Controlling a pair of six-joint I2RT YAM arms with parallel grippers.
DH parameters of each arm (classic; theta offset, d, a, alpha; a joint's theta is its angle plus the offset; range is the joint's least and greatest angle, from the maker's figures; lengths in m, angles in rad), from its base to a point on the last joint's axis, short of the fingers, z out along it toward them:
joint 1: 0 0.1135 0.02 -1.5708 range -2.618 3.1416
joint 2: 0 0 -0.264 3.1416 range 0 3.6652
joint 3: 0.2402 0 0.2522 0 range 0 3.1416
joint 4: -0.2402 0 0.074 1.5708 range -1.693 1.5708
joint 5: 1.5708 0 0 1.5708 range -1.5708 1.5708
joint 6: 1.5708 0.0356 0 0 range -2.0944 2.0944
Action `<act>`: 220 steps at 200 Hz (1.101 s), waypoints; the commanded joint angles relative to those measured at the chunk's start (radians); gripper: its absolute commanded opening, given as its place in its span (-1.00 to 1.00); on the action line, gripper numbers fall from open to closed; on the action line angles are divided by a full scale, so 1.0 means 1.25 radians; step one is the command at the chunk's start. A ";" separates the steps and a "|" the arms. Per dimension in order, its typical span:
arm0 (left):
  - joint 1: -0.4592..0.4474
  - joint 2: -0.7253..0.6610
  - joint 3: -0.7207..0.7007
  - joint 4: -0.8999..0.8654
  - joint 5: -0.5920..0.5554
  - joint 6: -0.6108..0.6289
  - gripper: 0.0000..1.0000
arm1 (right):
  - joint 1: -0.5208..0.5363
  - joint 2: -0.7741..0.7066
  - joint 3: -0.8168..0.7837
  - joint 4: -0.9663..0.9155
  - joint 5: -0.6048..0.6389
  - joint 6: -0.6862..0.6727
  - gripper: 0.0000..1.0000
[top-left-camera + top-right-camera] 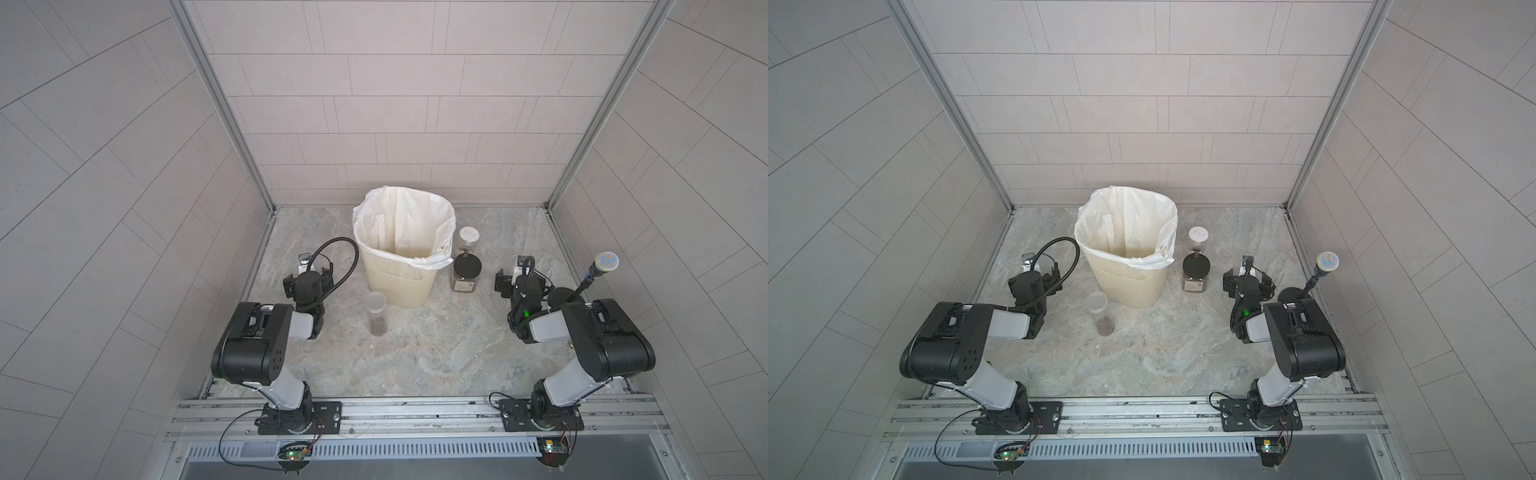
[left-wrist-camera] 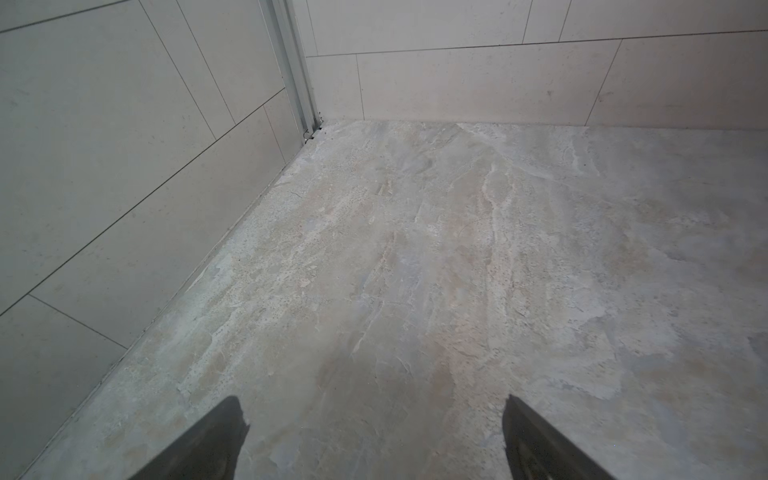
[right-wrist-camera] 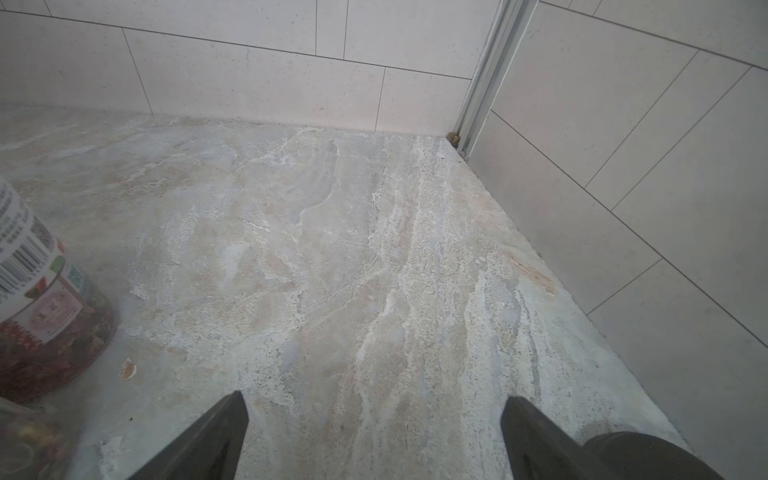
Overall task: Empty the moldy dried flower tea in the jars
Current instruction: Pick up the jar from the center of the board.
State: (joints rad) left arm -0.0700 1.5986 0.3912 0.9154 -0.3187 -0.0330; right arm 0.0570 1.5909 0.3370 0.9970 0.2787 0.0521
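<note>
Top views both showing left gripper (image 2: 374, 415) hovering by left wall, jaws spread wide, gripping nothing. Just right of it, tall slim clear cylinder jar (image 1: 376, 313) standing upright, brown dried flower tea (image 1: 377, 329) sitting at its bottom. Behind, cream ribbed plastic bin (image 1: 399, 282) with white liner. Beside bin, squat black-lidded clear jar (image 1: 466, 272) and small white-lidded labelled jar (image 1: 468, 240) standing close together, both holding tea. Further right, right gripper (image 3: 374, 415) hanging wide open, empty. Risks, judging: slim cylinder toppling if nudged off-centre; 2 lids blocking pouring; tea spilling outside bin.
</note>
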 commanded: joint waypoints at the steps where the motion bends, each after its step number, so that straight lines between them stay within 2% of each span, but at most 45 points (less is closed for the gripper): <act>1: -0.031 -0.003 -0.012 0.053 -0.063 0.023 1.00 | 0.002 -0.014 0.009 0.000 0.003 -0.011 1.00; 196: -0.024 -0.007 -0.006 0.035 -0.044 0.017 1.00 | 0.000 -0.016 0.009 -0.001 -0.001 -0.010 1.00; 208: -0.024 -0.014 -0.012 0.043 -0.076 0.011 1.00 | -0.002 -0.028 0.001 0.006 0.009 0.003 1.00; 220: -0.021 -0.047 -0.020 0.028 -0.106 -0.012 1.00 | -0.013 -0.079 0.002 -0.047 -0.009 0.009 1.00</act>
State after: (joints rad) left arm -0.1051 1.5967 0.3866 0.9447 -0.3943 -0.0166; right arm 0.0551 1.5841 0.3367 0.9920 0.2760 0.0540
